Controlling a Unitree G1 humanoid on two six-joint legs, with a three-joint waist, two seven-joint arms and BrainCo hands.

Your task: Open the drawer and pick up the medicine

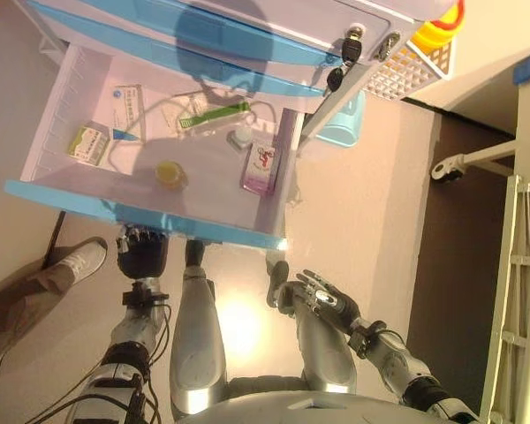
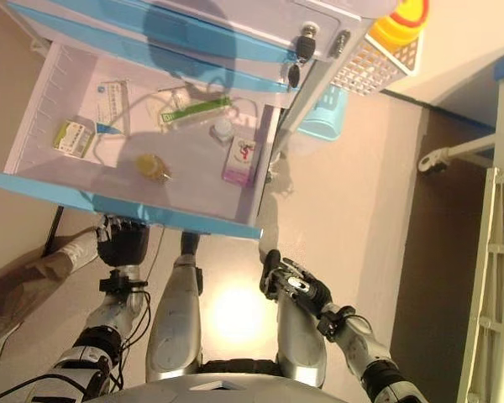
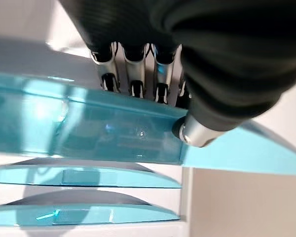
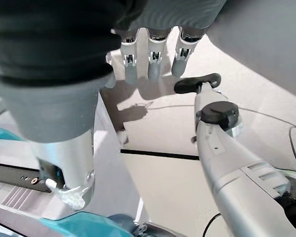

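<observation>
The white drawer (image 1: 53,106) with a blue front (image 1: 203,228) stands pulled open. Inside lie a pink box (image 1: 261,168), a white and blue box (image 1: 128,110), a green and white box (image 1: 88,144), a green packet (image 1: 214,115), a small white bottle (image 1: 241,137) and a yellow round thing (image 1: 170,172). My left hand (image 1: 141,252) is at the drawer's blue front, its fingers (image 3: 133,74) curled over the front's edge (image 3: 103,128). My right hand (image 1: 318,296) hangs open and empty, below and to the right of the drawer; its fingers (image 4: 150,61) are straight.
Keys (image 1: 344,57) hang from the lock of the cabinet above the drawer. A white basket (image 1: 420,57) with a yellow thing hangs on the cabinet's side, with a light blue bin (image 1: 344,124) below it. A person's shoe (image 1: 75,263) is at the left. A white frame (image 1: 521,265) stands at the right.
</observation>
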